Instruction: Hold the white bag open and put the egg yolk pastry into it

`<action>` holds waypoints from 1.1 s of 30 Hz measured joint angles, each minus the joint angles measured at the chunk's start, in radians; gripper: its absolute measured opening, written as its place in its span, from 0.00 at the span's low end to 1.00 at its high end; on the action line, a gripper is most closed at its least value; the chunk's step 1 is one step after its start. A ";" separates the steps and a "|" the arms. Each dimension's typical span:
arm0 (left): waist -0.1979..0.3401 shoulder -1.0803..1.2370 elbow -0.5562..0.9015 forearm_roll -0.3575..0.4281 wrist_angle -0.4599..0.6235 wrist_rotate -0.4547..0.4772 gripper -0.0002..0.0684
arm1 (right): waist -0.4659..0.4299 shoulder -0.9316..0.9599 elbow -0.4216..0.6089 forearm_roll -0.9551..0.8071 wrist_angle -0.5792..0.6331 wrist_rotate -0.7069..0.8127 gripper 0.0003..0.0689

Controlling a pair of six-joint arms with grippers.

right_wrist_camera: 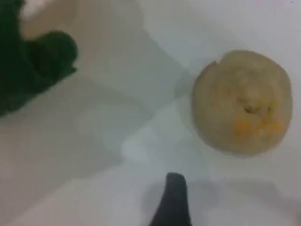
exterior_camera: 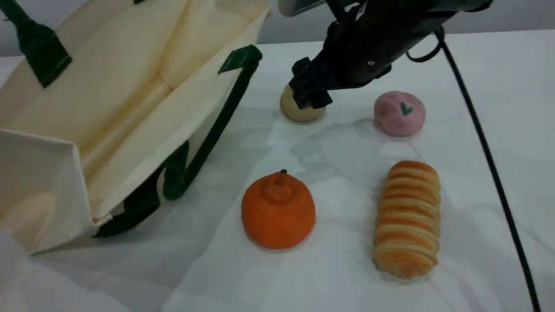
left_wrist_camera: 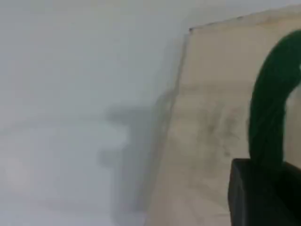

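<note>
White tabletop (exterior_camera: 347,268), faint wrinkles in the cloth, grey wall at the far edge.

White bag (exterior_camera: 130,86) fills the 9–11 o'clock side of the scene view, lying on its side with the mouth gaping toward the camera, cream lining visible. One dark green handle (exterior_camera: 217,125) trails down onto the table along the bag's lower rim; the other handle (exterior_camera: 37,43) runs up out of frame at top left.

Left gripper (left_wrist_camera: 263,197): seen only in its own wrist view, a black fingertip at 5 o'clock, clamped shut on the green handle loop with bag canvas behind it. Out of frame in the scene view.

Right gripper (exterior_camera: 310,95): comes in from 12–1 o'clock, tip low over the egg yolk pastry (exterior_camera: 301,110), covering its upper part in the scene view. Jaws spread wide, nothing held. Right wrist view shows one dark fingertip (right_wrist_camera: 173,200) at 6 o'clock, apart from the pastry, which sits at 2–3 o'clock, yellow patch and dark specks facing up. Can't tell whether the other finger touches it.

Pastry sits on the table just right of the bag's mouth, near centre-top.

Other items: pink ball with green heart (exterior_camera: 399,113) at 3 o'clock of the pastry; orange fruit-shaped bun (exterior_camera: 278,210) at 6 o'clock of it; striped bread roll (exterior_camera: 407,219) right of the bun. Black cable (exterior_camera: 490,164) runs down the right side.
</note>
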 joint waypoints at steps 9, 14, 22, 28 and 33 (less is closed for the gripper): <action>0.000 0.000 0.000 0.030 0.000 -0.011 0.15 | 0.000 0.124 -0.133 0.000 0.044 -0.003 0.83; 0.000 0.000 0.000 0.028 0.000 -0.011 0.15 | 0.000 0.179 -0.211 0.000 0.046 -0.002 0.83; 0.000 0.000 0.000 0.027 0.000 -0.009 0.15 | -0.001 0.233 -0.274 -0.001 0.011 -0.007 0.82; 0.000 0.000 0.000 0.027 0.000 -0.003 0.15 | -0.001 0.270 -0.279 -0.002 -0.020 -0.029 0.63; 0.000 0.000 0.000 0.027 0.000 -0.001 0.15 | -0.001 0.276 -0.279 -0.002 -0.015 -0.030 0.34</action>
